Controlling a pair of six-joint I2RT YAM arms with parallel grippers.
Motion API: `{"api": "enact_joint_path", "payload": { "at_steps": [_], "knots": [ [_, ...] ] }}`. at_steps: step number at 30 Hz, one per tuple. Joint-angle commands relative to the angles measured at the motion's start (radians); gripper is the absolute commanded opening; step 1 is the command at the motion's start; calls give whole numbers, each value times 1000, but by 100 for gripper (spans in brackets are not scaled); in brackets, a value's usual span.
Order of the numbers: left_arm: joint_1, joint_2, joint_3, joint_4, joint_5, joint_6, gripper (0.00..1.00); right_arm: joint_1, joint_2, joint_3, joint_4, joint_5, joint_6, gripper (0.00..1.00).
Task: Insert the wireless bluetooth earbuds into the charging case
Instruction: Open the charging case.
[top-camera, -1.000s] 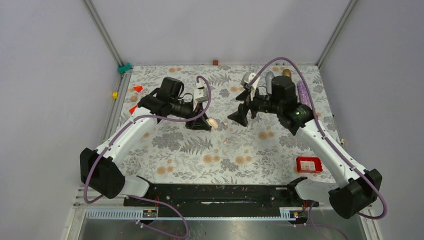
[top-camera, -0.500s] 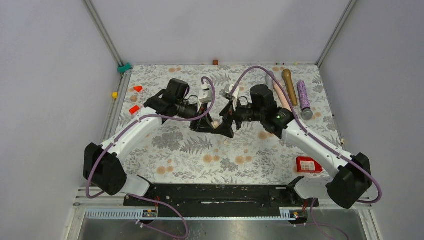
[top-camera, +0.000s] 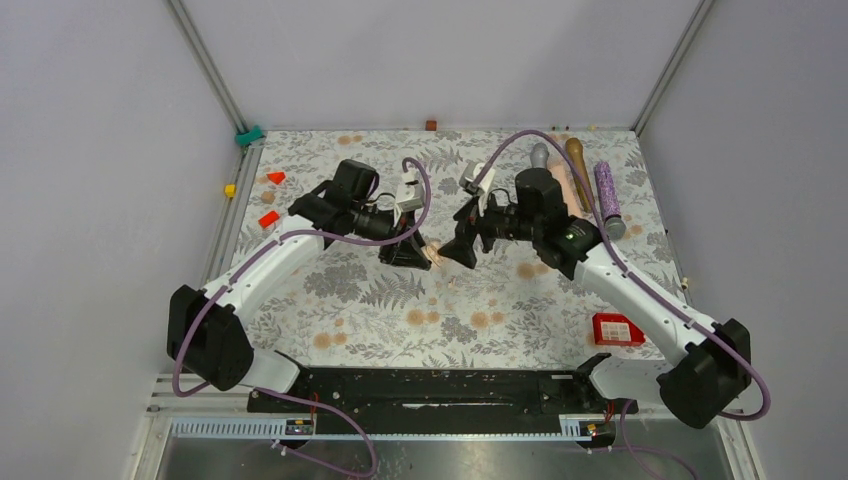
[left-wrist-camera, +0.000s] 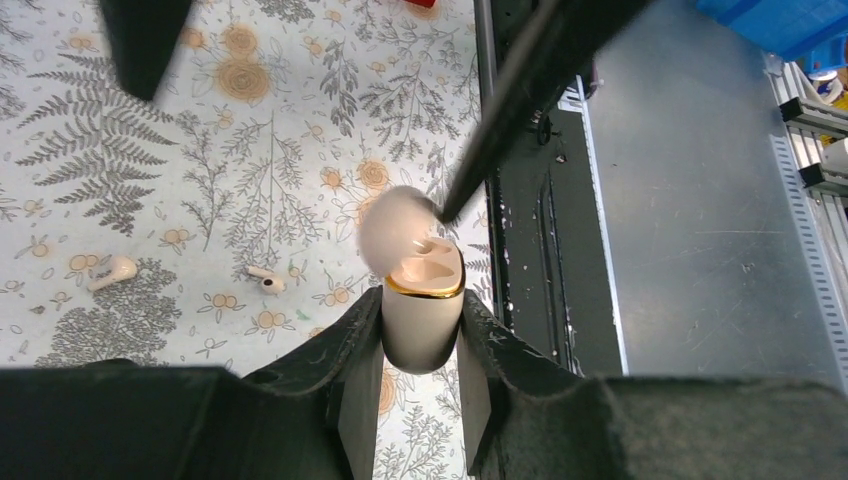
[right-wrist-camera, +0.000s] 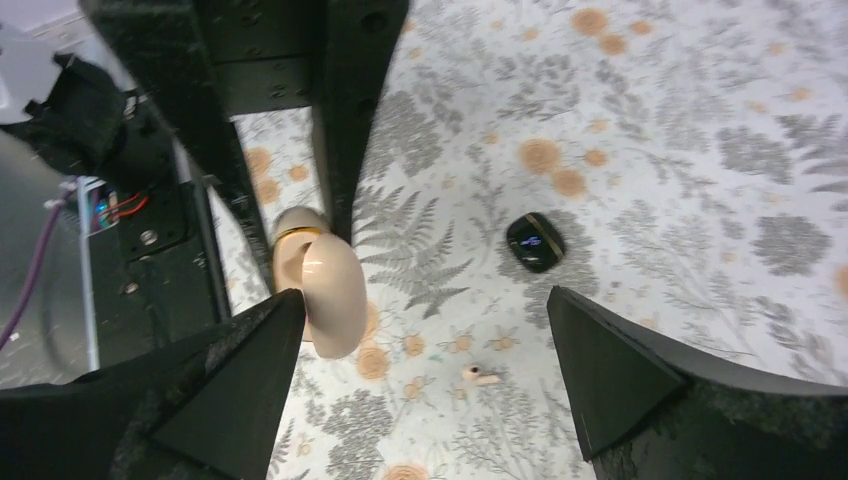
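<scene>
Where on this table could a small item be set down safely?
Bare cloth lies along the near strip, bordered by the black rail and the red box. Crowded: the middle, where left end effector and right end effector meet at the charging case, and the far right corner with the cylinders.

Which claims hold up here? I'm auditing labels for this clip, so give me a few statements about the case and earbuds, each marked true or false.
1. The left pincer grips the charging case. True.
2. The case's lid is shut. False: it stands flipped open.
3. Both earbuds sit inside the case. False: they lie apart on the table, the other one here.
4. The right pincer is open and holds nothing. True.
</scene>
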Motion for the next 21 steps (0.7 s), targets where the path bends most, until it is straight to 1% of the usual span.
{"api": "enact_joint_path", "payload": {
  "at_steps": [1, 6, 10, 13, 16, 19, 21],
  "knots": [
    [-3, -28, 1, -19, 61, 24, 0, -44, -62, 14, 25, 61, -42, 99],
    [-4, -25, 3, -19, 60, 22, 0, -49, -79, 45, -19, 58, -61, 99],
    [-1, -29, 10, -48, 46, 46, 0, -49, -57, 102, -82, 16, -69, 99],
    [17, -35, 24, -89, 32, 88, 0, -56, 2, 161, -122, 37, -83, 99],
    [71, -38, 38, -119, 43, 118, 0, -72, 81, 208, -122, 78, -67, 99],
    [135, -42, 67, -172, 48, 159, 0, -81, 199, 284, -156, 159, -74, 97],
    [171, -47, 81, -203, 58, 176, 0, -86, 295, 354, -218, 196, -88, 95]
  ]
}}
